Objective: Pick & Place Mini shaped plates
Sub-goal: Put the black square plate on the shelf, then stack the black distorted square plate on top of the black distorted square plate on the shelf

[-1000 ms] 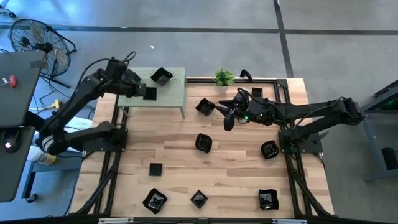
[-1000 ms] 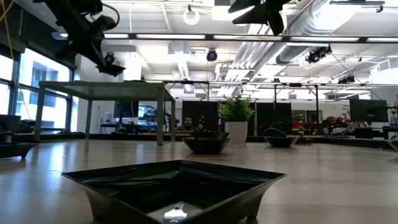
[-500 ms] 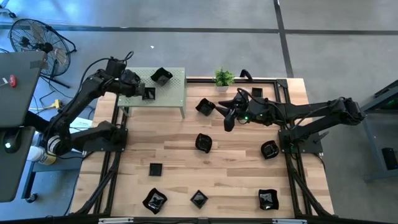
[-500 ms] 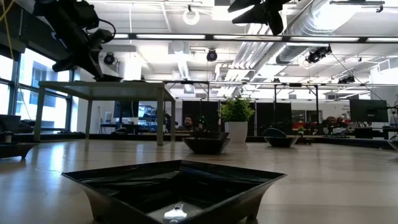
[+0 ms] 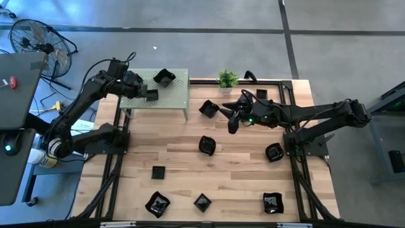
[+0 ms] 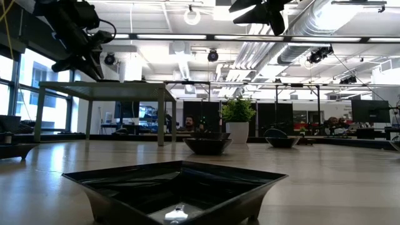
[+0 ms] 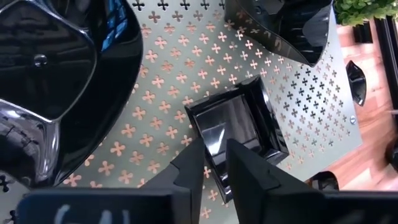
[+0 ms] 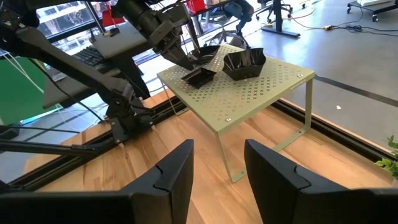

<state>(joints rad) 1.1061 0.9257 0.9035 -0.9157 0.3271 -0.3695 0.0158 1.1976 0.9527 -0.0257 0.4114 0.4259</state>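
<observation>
square plate [image 7: 233, 134] rim between left gripper [image 7: 211, 163] jaws

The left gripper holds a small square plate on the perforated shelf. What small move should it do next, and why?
Probably open the fingers and let go. The left gripper pinches the rim of the square plate, which already seems to lie flat on the perforated shelf beside two other plates. The right gripper waits over the table.

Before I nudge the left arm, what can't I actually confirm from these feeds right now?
- Left claw: its fingers straddle the small square plate's rim on the perforated stand, but the fingers themselves hide the contact.
- A large dark dish in the left wrist view is cut by the picture's edge.
- Right claw: open, holding nothing.
</observation>
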